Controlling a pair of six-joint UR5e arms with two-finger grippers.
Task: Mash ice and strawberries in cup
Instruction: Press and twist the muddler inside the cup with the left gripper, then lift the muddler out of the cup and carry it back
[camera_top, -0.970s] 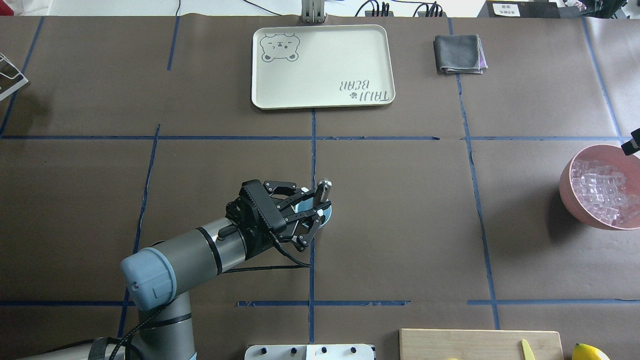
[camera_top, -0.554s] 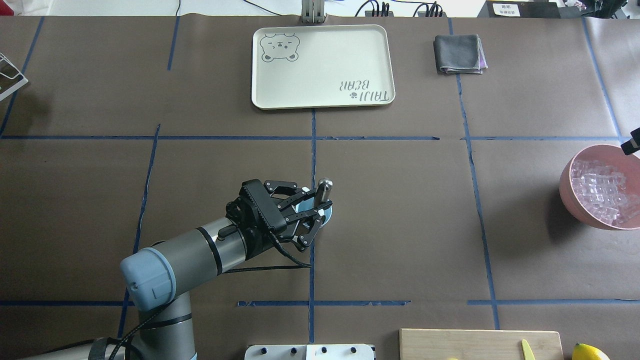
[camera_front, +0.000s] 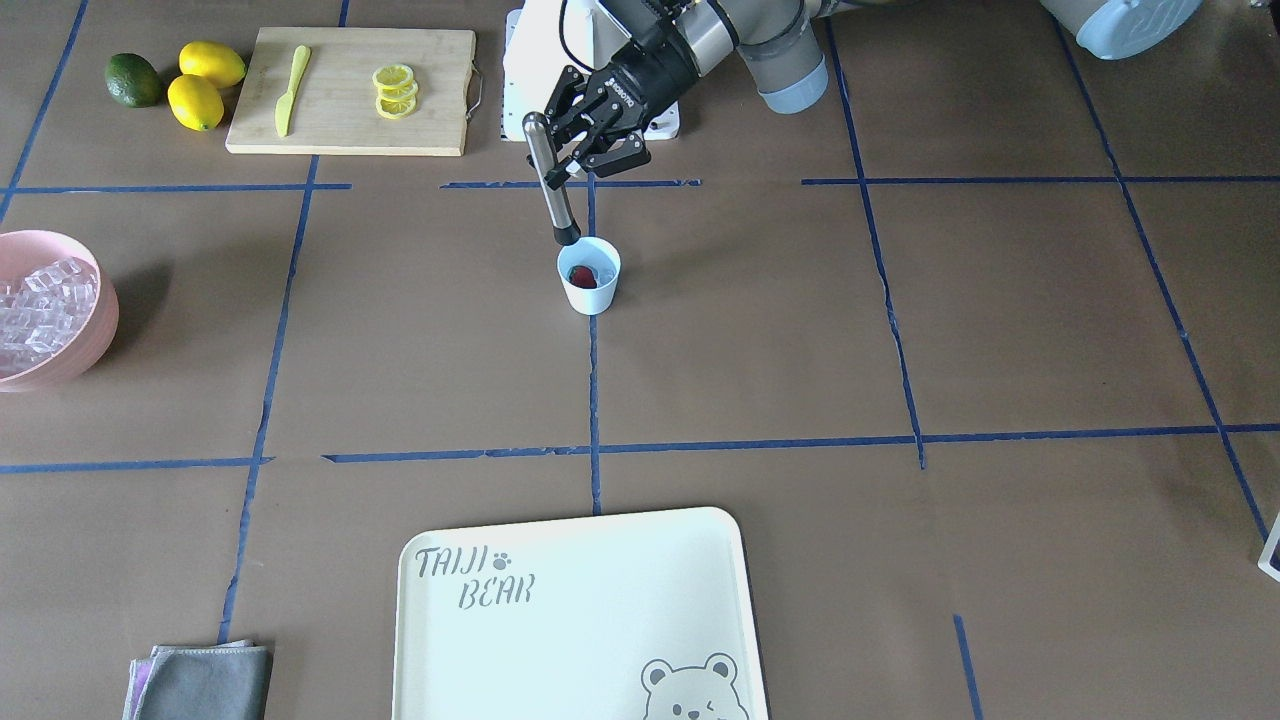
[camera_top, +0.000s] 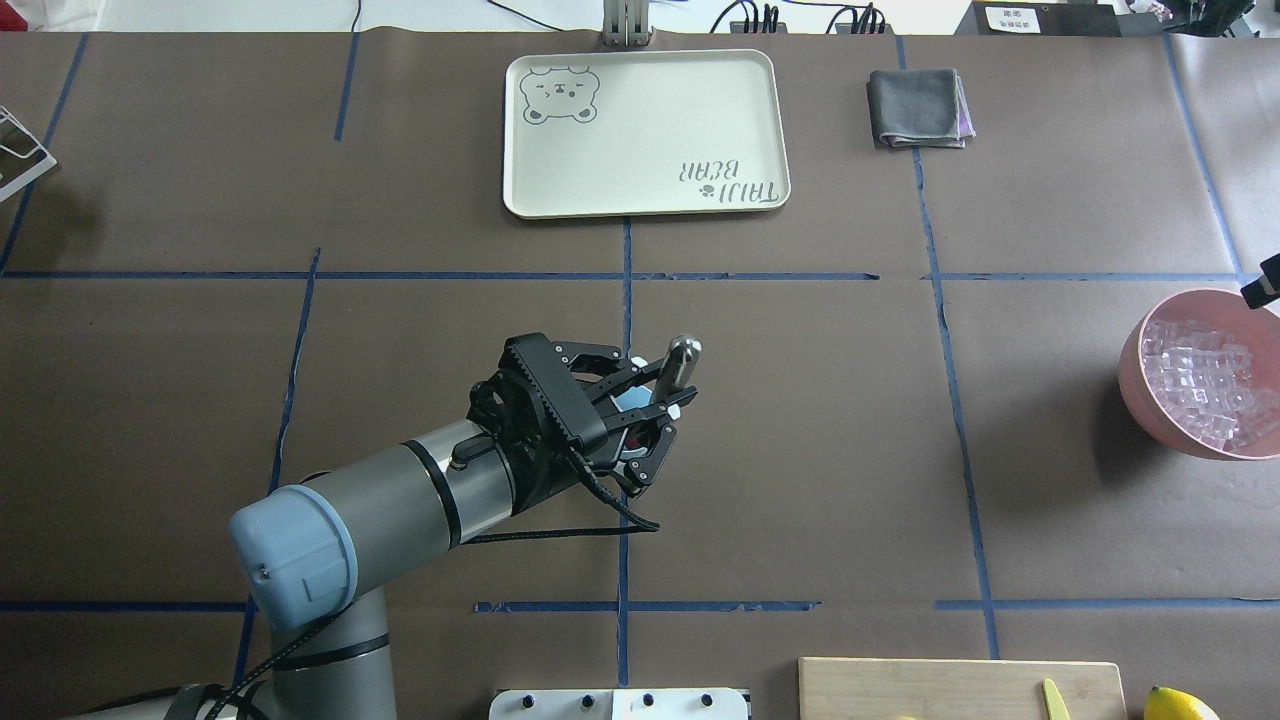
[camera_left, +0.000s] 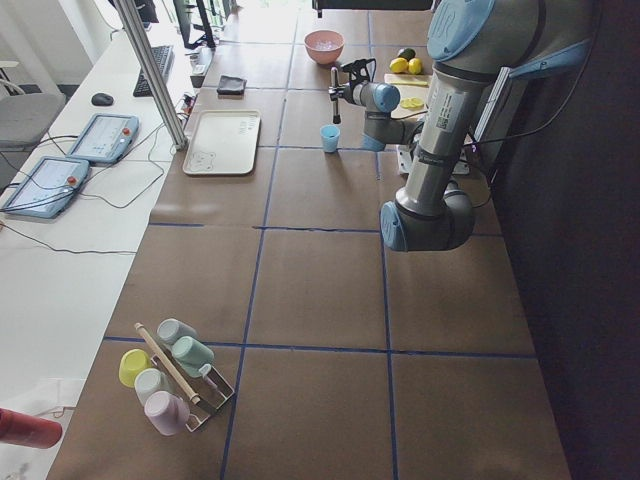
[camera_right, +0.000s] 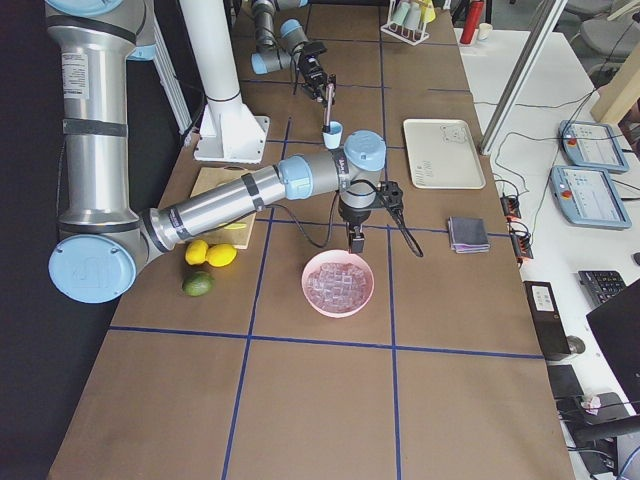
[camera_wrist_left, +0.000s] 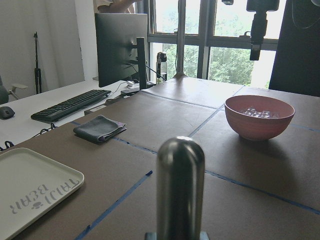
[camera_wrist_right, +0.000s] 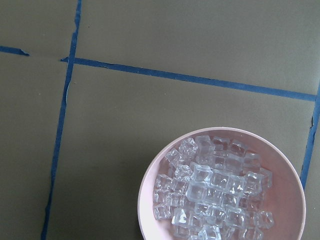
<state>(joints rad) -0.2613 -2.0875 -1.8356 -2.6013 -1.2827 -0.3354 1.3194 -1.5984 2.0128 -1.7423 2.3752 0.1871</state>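
The light-blue cup (camera_front: 590, 285) stands mid-table on a blue tape line. One red strawberry (camera_front: 581, 277) lies inside it, with something pale beside it that I cannot make out. My left gripper (camera_front: 562, 160) is shut on a steel muddler (camera_front: 551, 180), tilted, its lower tip just above the cup. In the overhead view the left gripper (camera_top: 662, 398) hides most of the cup (camera_top: 632, 398). The ice (camera_wrist_right: 215, 190) fills the pink bowl (camera_wrist_right: 150, 185). My right gripper (camera_right: 356, 240) hangs above that bowl; I cannot tell whether it is open or shut.
A cutting board (camera_front: 440, 100) with lemon slices and a yellow knife lies near the robot base, with lemons (camera_front: 205, 85) and a dark green fruit (camera_front: 133, 80) beside it. A cream tray (camera_front: 580, 620) and a grey cloth (camera_front: 200, 680) lie at the far side.
My left gripper has risen and shifted a little right and away from the base, lifting the muddler so its top leans further right. The bowl and right side look unchanged.
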